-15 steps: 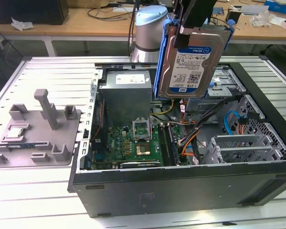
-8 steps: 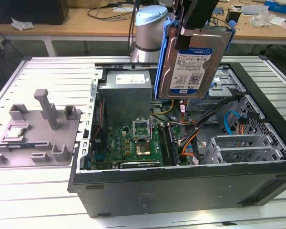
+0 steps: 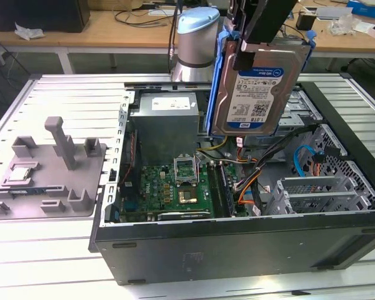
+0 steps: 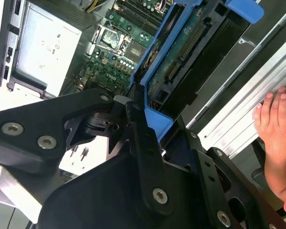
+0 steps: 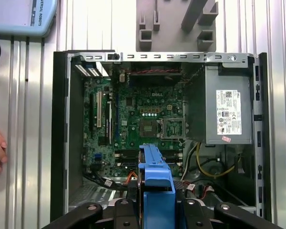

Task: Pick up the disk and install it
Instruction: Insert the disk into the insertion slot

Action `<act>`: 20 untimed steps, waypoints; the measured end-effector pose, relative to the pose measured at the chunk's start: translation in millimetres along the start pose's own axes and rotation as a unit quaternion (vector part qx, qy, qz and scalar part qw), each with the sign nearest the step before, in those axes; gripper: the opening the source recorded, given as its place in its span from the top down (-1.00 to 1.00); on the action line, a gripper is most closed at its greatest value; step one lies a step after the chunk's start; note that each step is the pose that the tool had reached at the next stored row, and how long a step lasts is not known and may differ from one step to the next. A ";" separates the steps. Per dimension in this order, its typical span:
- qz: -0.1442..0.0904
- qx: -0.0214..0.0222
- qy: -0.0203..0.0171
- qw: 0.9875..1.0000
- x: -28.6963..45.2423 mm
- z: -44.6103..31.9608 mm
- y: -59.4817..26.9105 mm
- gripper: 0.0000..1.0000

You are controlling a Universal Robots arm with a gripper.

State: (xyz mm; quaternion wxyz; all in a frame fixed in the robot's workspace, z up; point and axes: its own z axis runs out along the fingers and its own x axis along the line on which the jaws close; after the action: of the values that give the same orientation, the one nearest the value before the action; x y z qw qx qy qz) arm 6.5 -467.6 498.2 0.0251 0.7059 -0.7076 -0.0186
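The disk [image 3: 257, 90] was held in the air above the open PC case [image 3: 237, 240], roughly upright w/ a slight tilt, its label side turned toward the exterior view's camera. It was pinched at its upper edge by the gripper [image 3: 247, 53]. In the second wrist view the fingers [image 4: 138, 143] were seen closed on the blue bracket, and in the first wrist view the bracket was seen edge-on betw. the gripper's links. Pick-up was thus judged done: no part of the disk was touching the case, the counter [image 3: 50, 275] or the grey fixture [image 3: 56, 169] at the exterior view's left. Installation was judged not yet done. The disk was hung clear of the case's inside, above the cables betw. the PSU [image 3: 165, 119] and the drive cage [image 3: 312, 187] at the exterior view's right, and was seated in no bay. The mobo [image 3: 175, 190] lay exposed below. A person's hand [image 4: 271, 114] was seen at the counter's slats just beside the case, apart from the arm. Approx. half the task was judged left: the seating of the disk in the case
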 end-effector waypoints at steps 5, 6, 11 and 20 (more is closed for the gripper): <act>0.000 0.011 0.000 1.000 8.5 0.0 -2.2 0.27; 0.000 0.011 0.000 1.000 14.9 -0.1 -4.9 0.27; 0.000 0.014 0.000 1.000 33.3 -0.2 -15.5 0.27; 0.000 0.016 -0.003 1.000 48.9 1.0 -22.8 0.27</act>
State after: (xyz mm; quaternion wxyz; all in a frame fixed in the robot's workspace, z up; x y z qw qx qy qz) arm 29.1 -516.6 496.2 0.0110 0.7062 -0.7079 -0.0093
